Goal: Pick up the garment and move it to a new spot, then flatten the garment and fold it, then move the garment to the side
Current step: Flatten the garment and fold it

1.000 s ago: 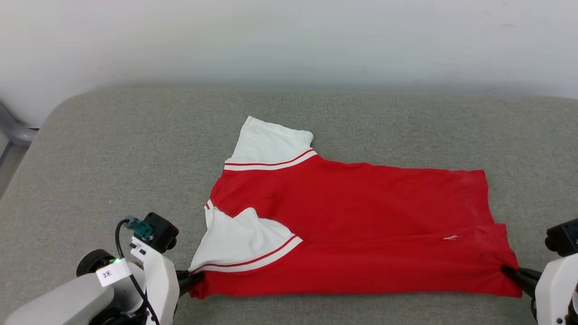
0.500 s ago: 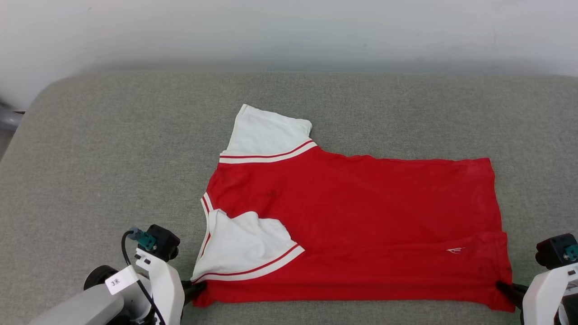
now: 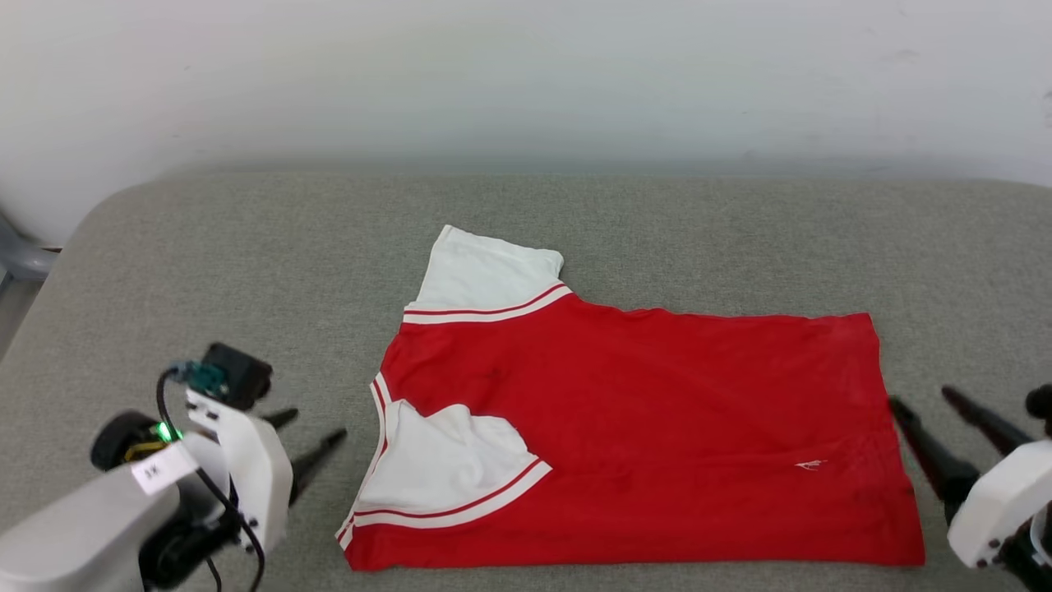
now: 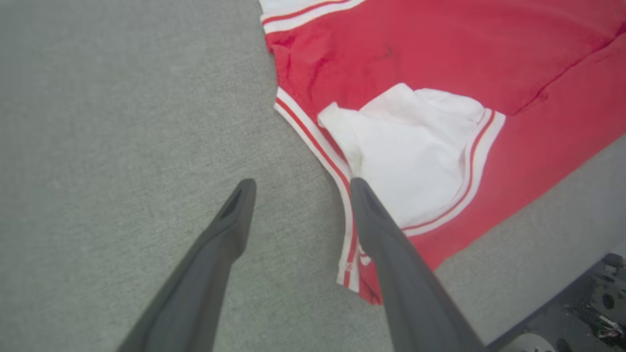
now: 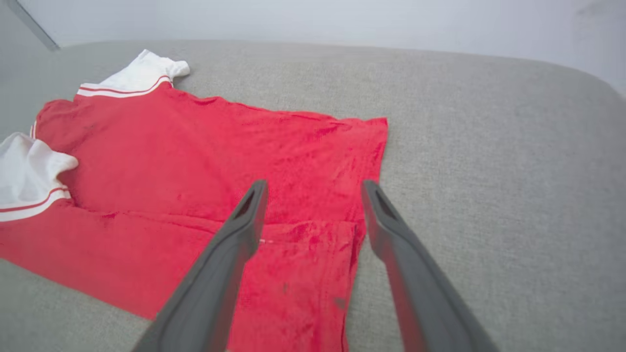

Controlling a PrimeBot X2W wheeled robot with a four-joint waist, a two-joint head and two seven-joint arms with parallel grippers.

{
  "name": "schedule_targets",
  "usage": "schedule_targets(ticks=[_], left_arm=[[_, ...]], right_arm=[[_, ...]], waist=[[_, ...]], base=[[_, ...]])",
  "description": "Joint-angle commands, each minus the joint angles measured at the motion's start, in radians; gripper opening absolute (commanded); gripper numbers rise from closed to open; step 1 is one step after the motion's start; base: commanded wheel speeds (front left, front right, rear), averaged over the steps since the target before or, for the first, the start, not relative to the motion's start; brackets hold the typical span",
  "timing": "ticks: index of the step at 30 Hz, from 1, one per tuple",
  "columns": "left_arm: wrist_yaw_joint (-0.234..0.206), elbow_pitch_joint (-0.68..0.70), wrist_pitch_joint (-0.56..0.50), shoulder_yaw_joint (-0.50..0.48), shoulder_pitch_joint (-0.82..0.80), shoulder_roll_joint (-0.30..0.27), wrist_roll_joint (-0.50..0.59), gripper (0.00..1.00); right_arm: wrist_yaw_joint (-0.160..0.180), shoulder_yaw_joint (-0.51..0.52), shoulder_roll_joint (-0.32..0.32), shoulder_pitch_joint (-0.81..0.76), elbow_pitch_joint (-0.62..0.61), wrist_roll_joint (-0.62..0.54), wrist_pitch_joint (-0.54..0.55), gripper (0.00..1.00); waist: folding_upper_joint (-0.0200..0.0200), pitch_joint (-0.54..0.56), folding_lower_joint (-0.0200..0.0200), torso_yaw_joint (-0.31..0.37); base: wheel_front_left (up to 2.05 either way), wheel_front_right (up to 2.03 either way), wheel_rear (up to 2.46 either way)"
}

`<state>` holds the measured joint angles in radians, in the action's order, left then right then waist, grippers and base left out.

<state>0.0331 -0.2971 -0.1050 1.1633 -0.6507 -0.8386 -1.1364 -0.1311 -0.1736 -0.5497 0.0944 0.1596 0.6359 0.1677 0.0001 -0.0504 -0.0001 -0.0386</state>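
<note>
Head view has our garment (image 3: 657, 427) lying flat on the grey padded surface (image 3: 205, 271), with the red body running sideways, neck end toward our left and hem toward our right. The far sleeve (image 3: 485, 271) pokes out white at the back edge, and the near sleeve (image 3: 448, 456) is flopped over onto the red by the front-left corner. Our left gripper (image 3: 316, 423) sits near the neck edge, fingers spread wide, gripping nothing. Our right gripper (image 3: 920, 397) is just beside the hem, fingers also apart and empty. Right wrist view shows a strip along the near edge folded over.
</note>
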Motion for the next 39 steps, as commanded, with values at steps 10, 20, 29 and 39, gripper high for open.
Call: schedule_targets(ticks=[10, 20, 29, 39], left_arm=[[-0.035, -0.022, 0.025, -0.086, -0.191, 0.02, 0.047, 1.0], [0.021, -0.146, -0.19, -0.126, -0.42, 0.052, -0.015, 1.0], [0.035, -0.251, -0.463, -0.151, -0.632, 0.068, -0.086, 1.0], [0.037, -0.303, -0.627, -0.098, -0.767, 0.099, -0.035, 1.0]], right_arm=[[0.001, 0.182, 0.223, 0.037, -0.149, -0.182, -0.184, 1.0], [0.001, 0.146, 0.279, 0.067, -0.289, -0.294, -0.204, 1.0], [0.001, 0.117, 0.281, 0.126, -0.338, -0.344, -0.212, 1.0], [0.001, 0.097, 0.278, 0.182, -0.327, -0.359, -0.233, 1.0]], waist=[[-0.0001, -0.081, 0.0001, 0.077], [-0.0001, -0.257, 0.0001, 0.16], [-0.0001, -0.417, 0.0001, 0.219], [-0.0001, -0.535, 0.0001, 0.233]], base=[[0.0, 0.0, 0.0], [0.0, 0.0, 0.0], [0.0, 0.0, 0.0], [0.0, 0.0, 0.0]])
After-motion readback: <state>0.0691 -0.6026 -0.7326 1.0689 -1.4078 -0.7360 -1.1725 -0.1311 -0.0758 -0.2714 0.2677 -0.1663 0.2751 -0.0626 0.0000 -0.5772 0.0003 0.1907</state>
